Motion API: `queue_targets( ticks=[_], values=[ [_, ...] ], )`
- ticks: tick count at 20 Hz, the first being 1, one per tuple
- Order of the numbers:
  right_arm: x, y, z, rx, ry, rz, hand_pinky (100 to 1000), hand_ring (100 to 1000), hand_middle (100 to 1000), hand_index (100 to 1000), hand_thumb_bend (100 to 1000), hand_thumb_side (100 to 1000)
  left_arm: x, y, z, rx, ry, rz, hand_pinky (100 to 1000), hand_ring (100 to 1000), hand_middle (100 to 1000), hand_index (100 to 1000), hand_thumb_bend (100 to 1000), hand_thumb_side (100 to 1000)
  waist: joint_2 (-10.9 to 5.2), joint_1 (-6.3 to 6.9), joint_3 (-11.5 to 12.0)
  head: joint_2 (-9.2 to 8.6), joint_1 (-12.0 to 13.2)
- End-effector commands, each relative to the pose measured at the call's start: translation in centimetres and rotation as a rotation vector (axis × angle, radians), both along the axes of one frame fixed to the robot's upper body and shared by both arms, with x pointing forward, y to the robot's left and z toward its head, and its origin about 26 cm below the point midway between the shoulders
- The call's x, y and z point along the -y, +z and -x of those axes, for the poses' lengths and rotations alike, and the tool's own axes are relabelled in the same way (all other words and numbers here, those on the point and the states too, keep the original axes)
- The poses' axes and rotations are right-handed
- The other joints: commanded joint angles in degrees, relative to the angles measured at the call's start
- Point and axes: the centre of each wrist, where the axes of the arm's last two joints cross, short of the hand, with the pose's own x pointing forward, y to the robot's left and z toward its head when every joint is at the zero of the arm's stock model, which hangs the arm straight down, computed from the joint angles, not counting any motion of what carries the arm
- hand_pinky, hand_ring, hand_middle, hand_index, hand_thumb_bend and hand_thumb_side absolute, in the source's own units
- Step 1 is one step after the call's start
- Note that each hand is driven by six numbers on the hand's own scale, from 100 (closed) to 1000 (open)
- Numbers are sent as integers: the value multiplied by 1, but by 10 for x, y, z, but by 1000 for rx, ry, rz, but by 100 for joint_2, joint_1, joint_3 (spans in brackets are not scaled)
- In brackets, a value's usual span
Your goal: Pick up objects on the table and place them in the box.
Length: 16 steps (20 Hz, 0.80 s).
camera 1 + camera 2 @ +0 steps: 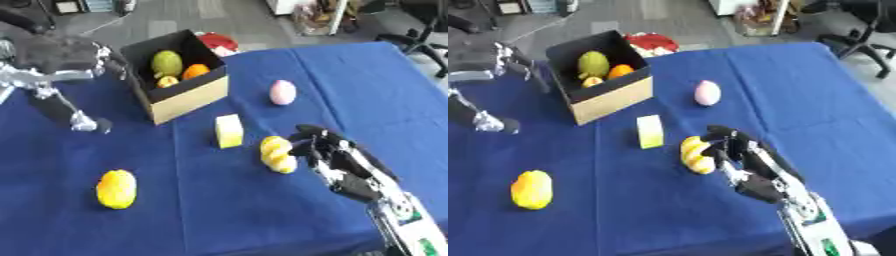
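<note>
While the right hand (741, 160) reaches in from the lower right over the blue table (367, 90), its dark fingers (311, 136) are spread and only slightly bent, just beside the lumpy yellow object (277, 154) and holding nothing; whether a fingertip touches that object cannot be told. A pale yellow block (229, 131) stands near it, between it and the cardboard box (188, 97). Inside the open box lie a green fruit (167, 63), an orange fruit (196, 71) and a small yellow-red fruit (166, 81). A pink egg-shaped object (283, 92) rests on the cloth to the right of the box, well apart from the hand. A yellow lemon-like fruit (116, 188) sits alone toward the lower left.

The left hand (61, 52) hangs at the upper left beside the box; how its fingers are set cannot be told. The left eye view shows more of this hand and its silver arm, while the right eye view crops it at the edge yet shows the right forearm lower down. Something red (651, 42) lies behind the box.
</note>
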Motion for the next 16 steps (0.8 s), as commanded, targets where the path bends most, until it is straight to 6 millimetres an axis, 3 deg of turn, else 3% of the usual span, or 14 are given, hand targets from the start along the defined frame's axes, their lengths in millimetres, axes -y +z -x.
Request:
queue_targets(
  ticks=[1,8,13,16],
  values=[
    [4,5,-1,16,-4,18,790,720,773,911,100,340,-9,-10,5,-129,-65,-204,780,675,648,799,493,169,-117,79,-4,23,-38],
    [3,5,-1,15,2,19,792,720,773,911,100,339,-29,-49,5,-216,-6,-283,780,681,655,806,502,132,-104,82,-8,23,-55],
    [2,5,-1,15,7,19,793,721,774,911,100,334,-28,-58,2,-221,-13,-299,778,687,669,817,501,123,-98,73,-11,23,-70],
    [2,5,-1,14,8,19,793,721,774,912,100,334,-25,-61,1,-218,-25,-294,742,629,607,770,473,100,-98,69,-12,23,-74]
  ],
)
